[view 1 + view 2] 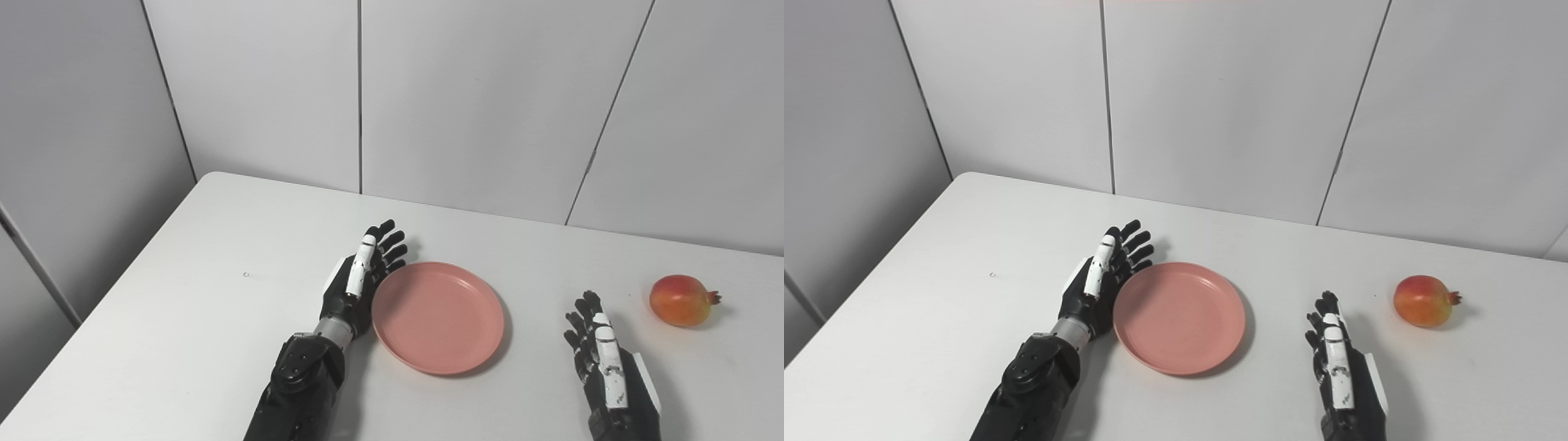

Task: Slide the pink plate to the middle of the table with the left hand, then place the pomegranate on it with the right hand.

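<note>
A pink plate (438, 315) lies flat near the middle of the white table (202, 257). My left hand (361, 275) stands open on its edge right against the plate's left rim, fingers stretched toward the far side. A red-orange pomegranate (681, 300) rests on the table at the right, apart from the plate. My right hand (603, 361) is open near the front edge, between plate and pomegranate, touching neither. The same plate (1179, 317) and pomegranate (1423, 301) show in the right eye view.
White wall panels (478, 104) stand close behind the table's far edge. The table's left edge runs diagonally toward the front left corner. A tiny mark (245, 275) sits on the tabletop left of my left hand.
</note>
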Tool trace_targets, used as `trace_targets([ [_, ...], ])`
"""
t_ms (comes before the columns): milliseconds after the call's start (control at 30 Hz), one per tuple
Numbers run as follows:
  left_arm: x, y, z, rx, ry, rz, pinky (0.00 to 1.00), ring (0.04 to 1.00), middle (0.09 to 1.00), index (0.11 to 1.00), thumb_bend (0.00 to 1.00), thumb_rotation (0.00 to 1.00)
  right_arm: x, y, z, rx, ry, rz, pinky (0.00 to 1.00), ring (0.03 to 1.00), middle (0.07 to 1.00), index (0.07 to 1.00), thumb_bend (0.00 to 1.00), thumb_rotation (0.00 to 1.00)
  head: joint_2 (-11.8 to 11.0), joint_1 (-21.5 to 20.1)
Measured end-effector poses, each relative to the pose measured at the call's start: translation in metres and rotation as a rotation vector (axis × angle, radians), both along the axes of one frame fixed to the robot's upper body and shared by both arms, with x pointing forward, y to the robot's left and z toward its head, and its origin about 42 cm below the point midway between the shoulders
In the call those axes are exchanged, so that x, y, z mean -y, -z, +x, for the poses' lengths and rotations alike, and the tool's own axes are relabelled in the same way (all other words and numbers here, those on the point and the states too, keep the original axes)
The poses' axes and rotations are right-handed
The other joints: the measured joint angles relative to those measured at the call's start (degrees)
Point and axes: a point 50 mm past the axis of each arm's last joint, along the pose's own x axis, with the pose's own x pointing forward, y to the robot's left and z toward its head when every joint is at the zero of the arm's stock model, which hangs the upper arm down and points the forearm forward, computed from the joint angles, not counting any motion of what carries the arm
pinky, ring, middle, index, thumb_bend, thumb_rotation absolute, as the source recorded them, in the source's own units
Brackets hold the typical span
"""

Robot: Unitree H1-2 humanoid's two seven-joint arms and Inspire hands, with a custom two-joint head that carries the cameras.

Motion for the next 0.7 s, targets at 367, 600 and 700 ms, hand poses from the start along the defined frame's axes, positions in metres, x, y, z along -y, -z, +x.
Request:
trace_targets([
  [367, 0.023, -0.001, -0.001, -0.006, 0.006, -0.014, 0.91, 0.914, 0.928, 0.916, 0.41, 1.00, -0.008, -0.007, 0.003, 0.022, 0.001, -0.006, 1.00, 0.990, 0.998, 0.995, 0.34, 1.00, 1.9, -3.7],
  [600, 0.025, 0.001, 0.000, 0.006, 0.006, 0.004, 0.92, 0.915, 0.928, 0.917, 0.41, 1.00, -0.011, -0.008, 0.004, 0.026, 0.012, -0.009, 0.99, 0.980, 0.989, 0.987, 0.34, 1.00, 2.5, -5.8],
  [700, 0.025, 0.001, 0.000, 0.008, 0.003, 0.002, 0.92, 0.917, 0.932, 0.922, 0.41, 1.00, -0.012, -0.009, 0.004, 0.026, 0.019, -0.015, 0.99, 0.978, 0.986, 0.984, 0.34, 1.00, 2.6, -6.6],
])
